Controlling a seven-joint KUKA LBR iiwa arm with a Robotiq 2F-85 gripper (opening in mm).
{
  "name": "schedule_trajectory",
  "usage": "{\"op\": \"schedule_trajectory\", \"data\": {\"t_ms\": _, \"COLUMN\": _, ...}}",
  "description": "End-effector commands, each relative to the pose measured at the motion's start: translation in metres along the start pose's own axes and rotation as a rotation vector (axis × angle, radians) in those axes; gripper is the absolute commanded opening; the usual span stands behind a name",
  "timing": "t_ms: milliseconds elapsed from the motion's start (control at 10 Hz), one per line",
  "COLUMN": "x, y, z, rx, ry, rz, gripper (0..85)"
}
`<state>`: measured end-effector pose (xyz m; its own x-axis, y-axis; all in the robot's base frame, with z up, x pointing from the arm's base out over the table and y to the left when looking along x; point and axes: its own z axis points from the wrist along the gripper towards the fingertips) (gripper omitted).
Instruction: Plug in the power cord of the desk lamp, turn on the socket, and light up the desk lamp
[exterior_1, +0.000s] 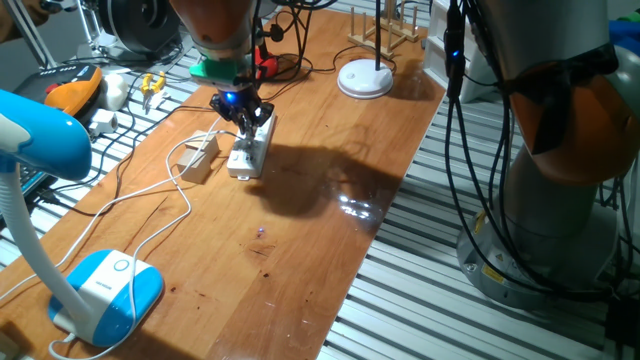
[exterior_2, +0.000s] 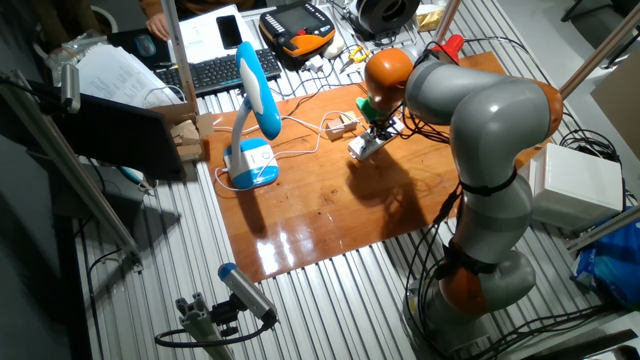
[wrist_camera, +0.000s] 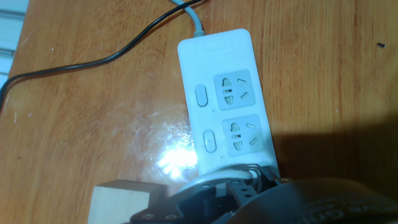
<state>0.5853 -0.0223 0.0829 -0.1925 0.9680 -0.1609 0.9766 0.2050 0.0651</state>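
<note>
Gripper is hovering over the near end of the socket; fingers are nearly closed, most likely gripping something. Desk lamp is standing well apart from it.

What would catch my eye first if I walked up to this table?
Probably the big grey-and-orange robot arm bending over the wooden table, its gripper poised right over a white power strip. Next, the light-blue desk lamp at the table's near corner, its thin white cord trailing toward the strip.
</note>
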Motion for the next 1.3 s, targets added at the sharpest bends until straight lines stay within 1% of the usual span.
{"op": "schedule_trajectory", "data": {"t_ms": 0, "x": 0.000, "y": 0.000, "z": 0.000, "rx": 0.000, "ry": 0.002, "rz": -0.003, "gripper": 0.0}}
{"op": "schedule_trajectory", "data": {"t_ms": 200, "x": 0.001, "y": 0.000, "z": 0.000, "rx": -0.001, "ry": 0.005, "rz": -0.017, "gripper": 0.0}}
{"op": "schedule_trajectory", "data": {"t_ms": 300, "x": 0.001, "y": 0.001, "z": -0.001, "rx": 0.000, "ry": -0.004, "rz": -0.015, "gripper": 0.0}}
{"op": "schedule_trajectory", "data": {"t_ms": 500, "x": 0.002, "y": 0.001, "z": 0.000, "rx": -0.014, "ry": -0.007, "rz": -0.002, "gripper": 0.0}}
{"op": "schedule_trajectory", "data": {"t_ms": 600, "x": 0.003, "y": 0.000, "z": 0.001, "rx": -0.019, "ry": -0.013, "rz": 0.000, "gripper": 0.0}}
{"op": "schedule_trajectory", "data": {"t_ms": 800, "x": 0.008, "y": -0.001, "z": 0.004, "rx": -0.018, "ry": -0.028, "rz": 0.012, "gripper": 0.0}}
{"op": "schedule_trajectory", "data": {"t_ms": 1000, "x": 0.014, "y": -0.002, "z": 0.009, "rx": -0.029, "ry": -0.047, "rz": 0.023, "gripper": 0.0}}
{"op": "schedule_trajectory", "data": {"t_ms": 1200, "x": 0.013, "y": -0.001, "z": 0.010, "rx": -0.028, "ry": -0.043, "rz": 0.023, "gripper": 0.0}}
